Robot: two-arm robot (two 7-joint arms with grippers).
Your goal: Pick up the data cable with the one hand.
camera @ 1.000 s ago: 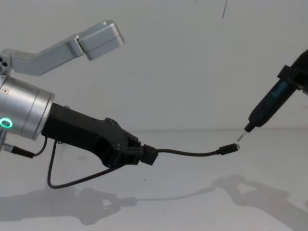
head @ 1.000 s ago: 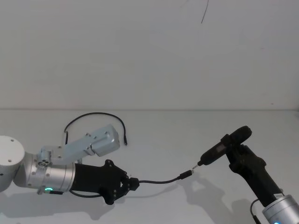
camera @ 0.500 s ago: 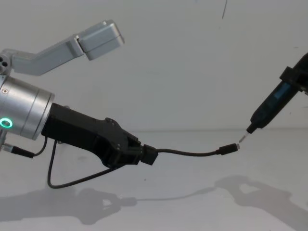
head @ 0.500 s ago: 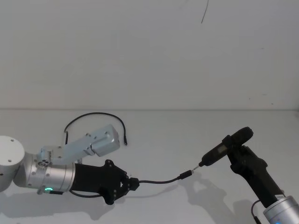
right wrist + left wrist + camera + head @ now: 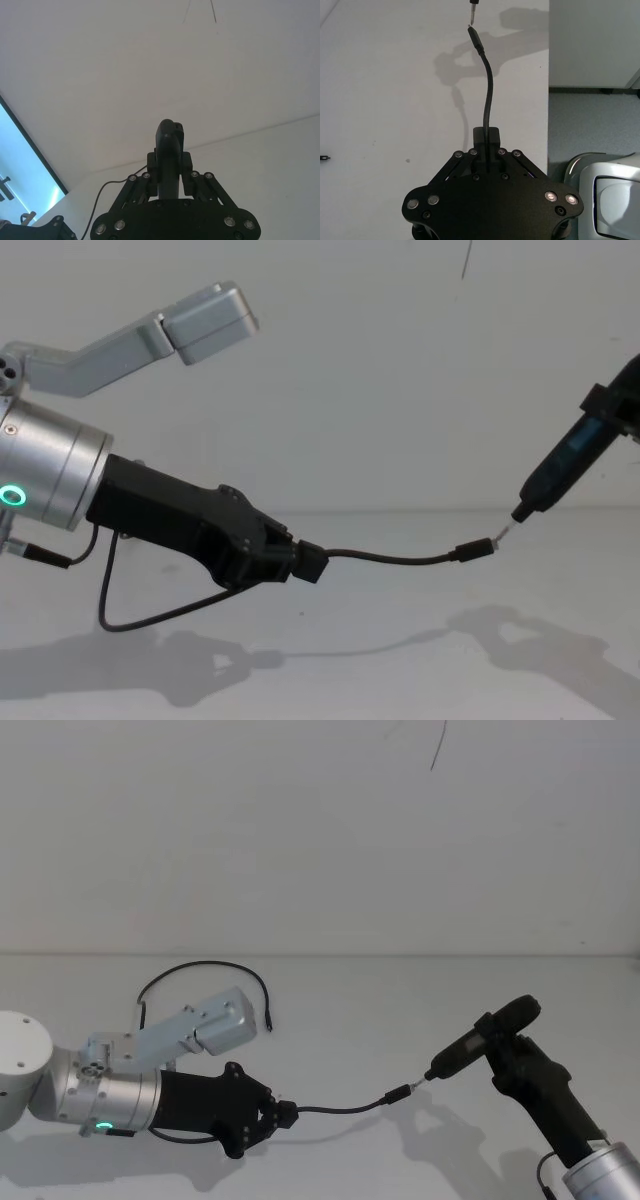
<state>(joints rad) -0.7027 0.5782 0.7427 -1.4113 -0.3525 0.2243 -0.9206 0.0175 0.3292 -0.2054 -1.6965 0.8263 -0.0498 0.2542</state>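
The left tool (image 5: pixel 300 562) grips the light, springy cable (image 5: pixel 390 558) behind its near plug; the right tool (image 5: pixel 169 176) clamps a pen tool (image 5: pixel 560 472).

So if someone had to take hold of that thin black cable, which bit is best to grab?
Probably the thin cord, where the left gripper is already shut on the data cable, coming along the cable's axis. That part is thin and round, and the cord beyond it bends freely, its far plug held out near the tip of the pen-like tool held in the right gripper.
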